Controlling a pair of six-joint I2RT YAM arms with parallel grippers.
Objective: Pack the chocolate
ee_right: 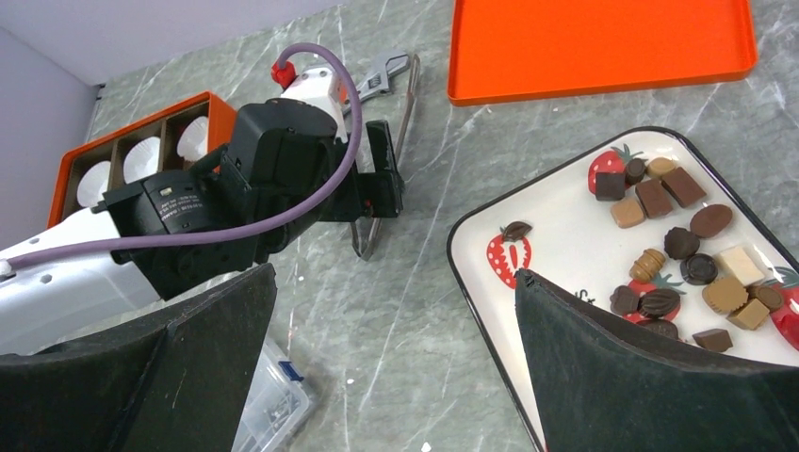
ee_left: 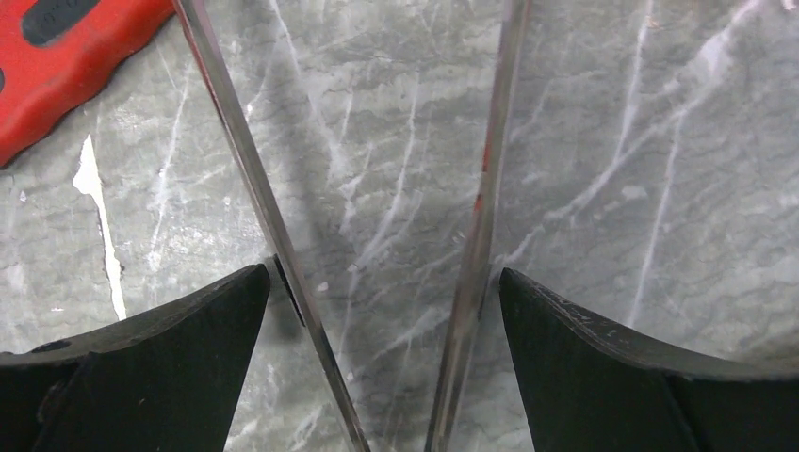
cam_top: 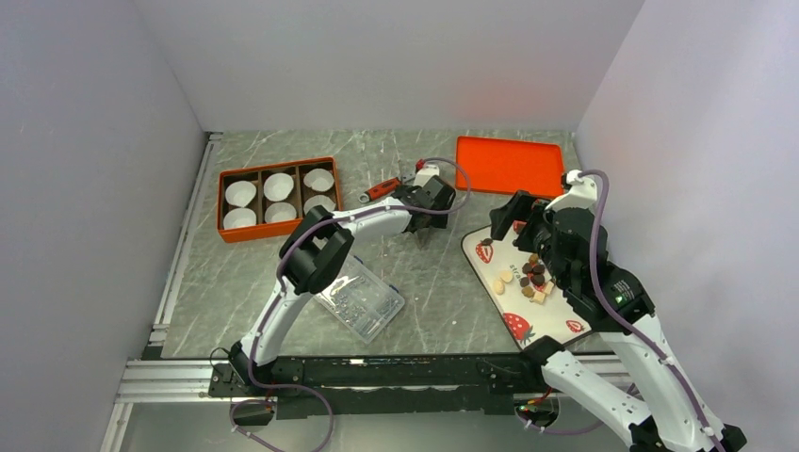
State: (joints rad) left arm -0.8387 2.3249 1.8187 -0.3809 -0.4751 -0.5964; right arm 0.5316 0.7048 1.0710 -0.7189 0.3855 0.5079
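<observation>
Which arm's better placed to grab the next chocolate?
Left, likely: left pincer is around tongs beside the plate, cup box on its side. Right pincer hovers open over the chocolates.

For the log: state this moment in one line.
left jaws: around tongs, clamp unclear | right jaws: open above plate | chocolate: on plate | cups: empty

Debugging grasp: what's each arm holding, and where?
The left arm's black fingers straddle thin metal tongs partway along the blades; a clamp cannot be told. The right arm's black fingers hold nothing.
</observation>
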